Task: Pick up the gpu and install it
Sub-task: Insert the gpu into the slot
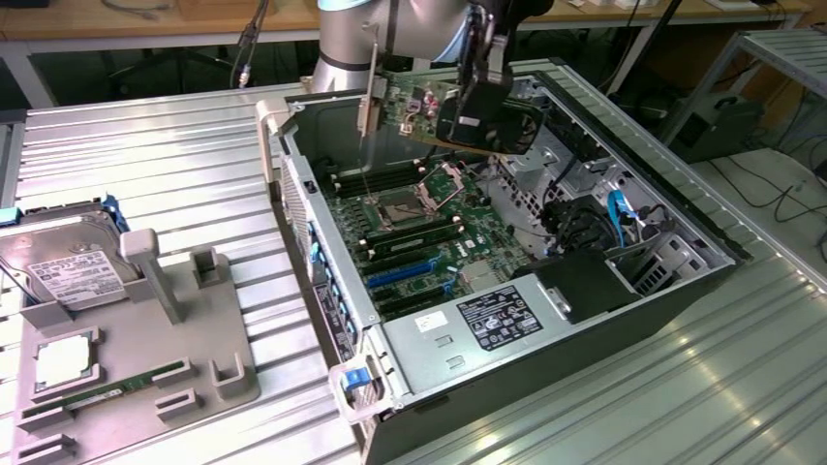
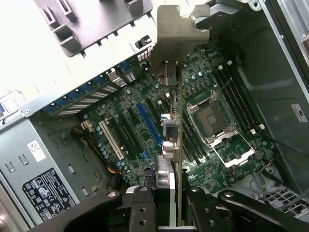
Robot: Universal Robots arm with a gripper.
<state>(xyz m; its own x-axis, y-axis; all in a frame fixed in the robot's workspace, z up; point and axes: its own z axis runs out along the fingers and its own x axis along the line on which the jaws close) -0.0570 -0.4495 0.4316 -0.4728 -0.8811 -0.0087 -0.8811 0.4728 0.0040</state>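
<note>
One gpu (image 1: pixel 416 105) | clamped edge-on in the hand (image 2: pixel 169 205) | hanging above motherboard (image 1: pixel 413 232) of open case (image 1: pixel 568 373)

Count: one gpu (image 1: pixel 481 118), one open computer case (image 1: pixel 621 329), one power supply (image 1: pixel 498 318) inside it. One gray holder (image 1: pixel 194 339) carrying one hard drive (image 1: pixel 65 276), one processor chip (image 1: pixel 61 363), one RAM stick (image 1: pixel 123 390).
</note>
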